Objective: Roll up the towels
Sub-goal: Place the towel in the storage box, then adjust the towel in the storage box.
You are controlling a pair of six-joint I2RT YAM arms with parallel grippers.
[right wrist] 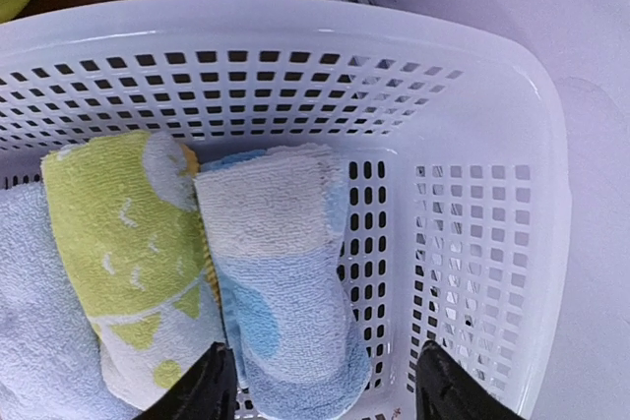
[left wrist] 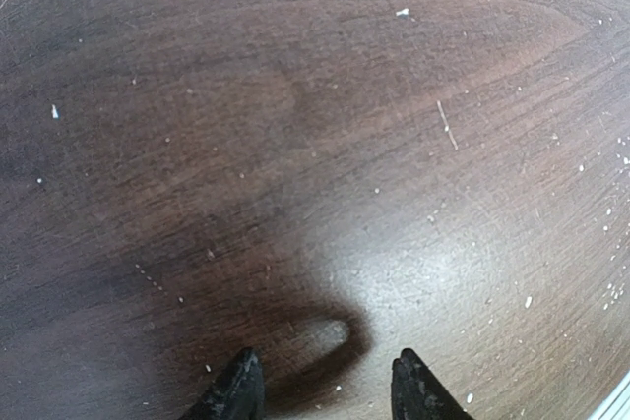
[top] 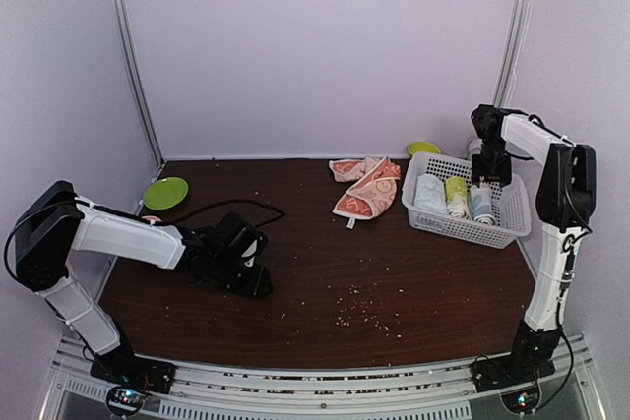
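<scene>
The surface (top: 325,272) is lying under my released left tool (left wrist: 325,371). The basket (right wrist: 492,243) is sitting below my right tool (right wrist: 325,361), jaws standing apart around the rolled blue towel (right wrist: 285,282); the orange towel (top: 369,189) is lying crumpled to its left.

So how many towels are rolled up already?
Three look done: the blue towel sits rolled in the basket, beside the yellow-green and pale blue rolls. The right arm hangs over it, jaws open, holding nothing. Still left: the orange towel lies crumpled and unrolled on the table.
</scene>
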